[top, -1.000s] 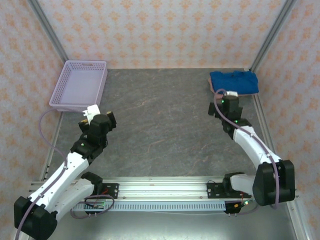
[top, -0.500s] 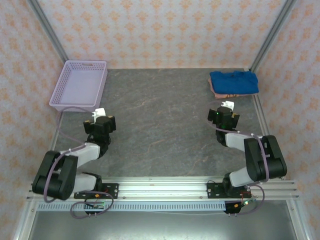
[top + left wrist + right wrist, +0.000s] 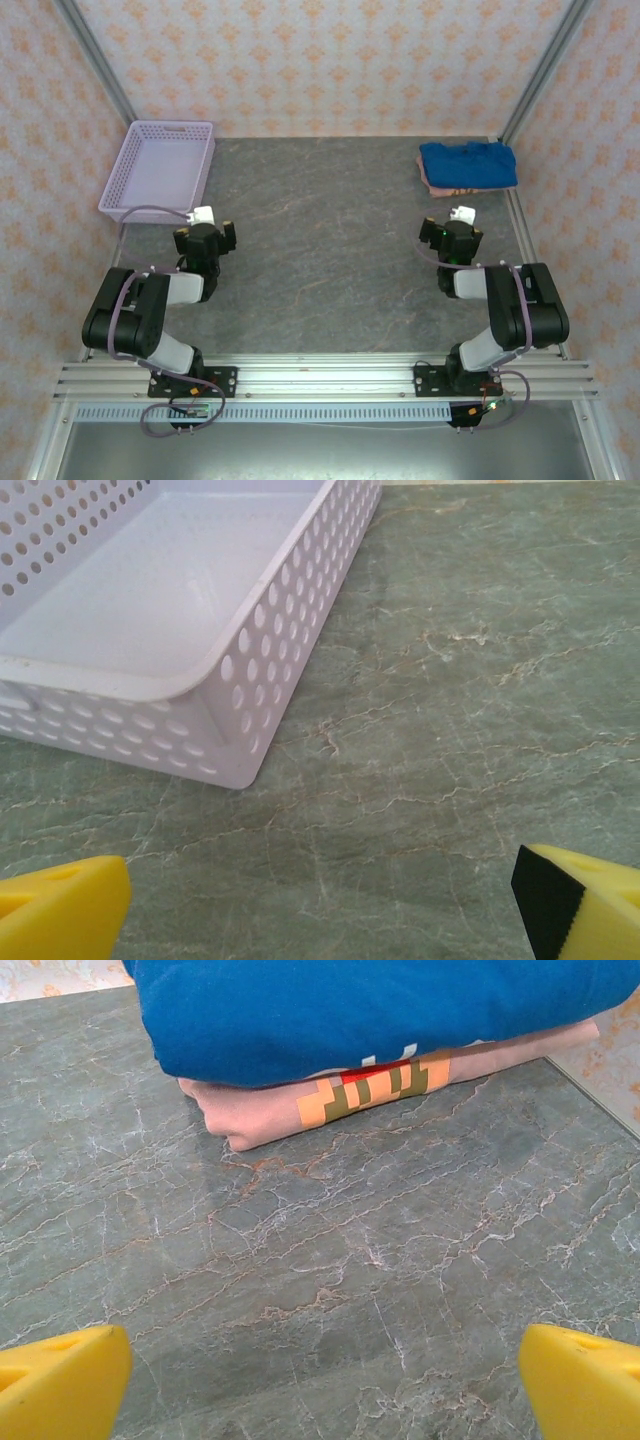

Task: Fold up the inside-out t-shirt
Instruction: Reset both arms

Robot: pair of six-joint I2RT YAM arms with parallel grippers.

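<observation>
Folded blue t-shirt [image 3: 468, 162] atop pink shirt [image 3: 330, 1100]

Nothing here can be read: no text, number, brand or sign. Ahead of the right fingers [image 3: 60, 1380], the pink folded shirt [image 3: 250, 1120] bears a blocky orange, olive and red print [image 3: 375, 1088] that forms no letters. A sliver of white print [image 3: 368, 1061] peeks from under the blue t-shirt [image 3: 350, 1010] lying on it, too little to read.
</observation>
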